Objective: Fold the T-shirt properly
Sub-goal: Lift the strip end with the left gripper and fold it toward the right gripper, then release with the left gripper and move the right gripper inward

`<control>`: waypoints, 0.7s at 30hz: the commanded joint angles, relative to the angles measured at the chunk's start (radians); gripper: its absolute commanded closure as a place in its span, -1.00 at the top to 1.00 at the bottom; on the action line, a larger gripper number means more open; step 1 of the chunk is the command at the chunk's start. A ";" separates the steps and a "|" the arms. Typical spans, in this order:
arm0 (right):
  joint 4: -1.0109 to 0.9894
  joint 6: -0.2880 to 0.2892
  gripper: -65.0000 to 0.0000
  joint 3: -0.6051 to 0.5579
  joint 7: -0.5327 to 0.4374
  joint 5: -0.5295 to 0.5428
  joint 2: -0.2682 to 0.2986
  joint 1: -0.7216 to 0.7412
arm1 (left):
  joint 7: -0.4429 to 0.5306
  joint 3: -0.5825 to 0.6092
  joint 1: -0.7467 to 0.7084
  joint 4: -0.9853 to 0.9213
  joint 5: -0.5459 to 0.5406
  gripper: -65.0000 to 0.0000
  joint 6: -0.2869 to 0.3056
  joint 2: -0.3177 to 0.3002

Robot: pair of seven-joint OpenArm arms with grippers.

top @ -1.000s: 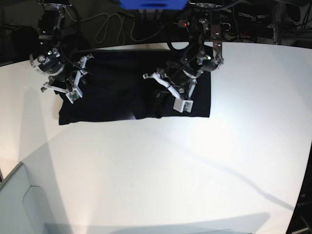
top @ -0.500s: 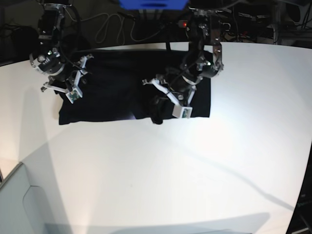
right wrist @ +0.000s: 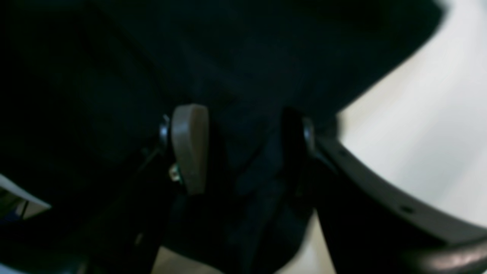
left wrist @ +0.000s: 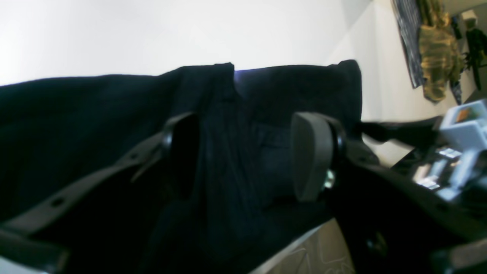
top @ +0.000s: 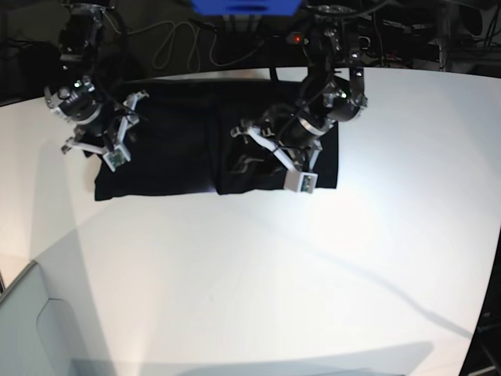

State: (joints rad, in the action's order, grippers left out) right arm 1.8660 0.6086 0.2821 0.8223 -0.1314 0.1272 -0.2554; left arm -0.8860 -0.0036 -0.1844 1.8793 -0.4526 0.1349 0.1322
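Observation:
The black T-shirt (top: 180, 149) lies as a folded rectangle at the far side of the white table (top: 258, 274), plain side up. My left gripper (top: 266, 153) hangs over its right half. In the left wrist view that gripper (left wrist: 247, 156) is open, with both fingers (left wrist: 310, 156) wide apart over the T-shirt (left wrist: 95, 114) and not pinching it. My right gripper (top: 106, 129) sits at the shirt's left edge. In the right wrist view its fingers (right wrist: 190, 148) stand apart over dark folds of the T-shirt (right wrist: 247, 76).
A blue box (top: 246, 6) and loose cables (top: 176, 43) sit behind the table's far edge. A grey bin corner (top: 31, 329) shows at the bottom left. Hanging clothes (left wrist: 433, 57) appear far off in the left wrist view.
My left gripper has opened and let go of the cloth. The bunch that stuck out over the shirt's front edge now lies flat. The right gripper has barely moved.

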 commanded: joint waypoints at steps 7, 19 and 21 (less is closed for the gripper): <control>0.119 0.017 0.31 0.124 -0.011 0.009 -0.044 0.008 | 0.015 -0.229 0.004 0.032 -0.018 0.12 0.013 -0.087; -0.131 0.020 0.48 0.257 -0.013 0.016 -0.077 0.092 | 0.015 -0.471 -0.011 -0.082 -0.018 0.12 0.016 -0.161; -0.171 0.020 0.48 0.282 -0.013 0.016 -0.077 0.112 | 0.017 -0.477 -0.011 -0.099 -0.018 0.12 0.016 -0.161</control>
State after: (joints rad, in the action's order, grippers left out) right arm 1.6772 0.6086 0.5602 0.8211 -0.1219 0.0387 -0.1528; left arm -0.8913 -0.4812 -0.2024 1.7657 -0.4549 0.1448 -0.0227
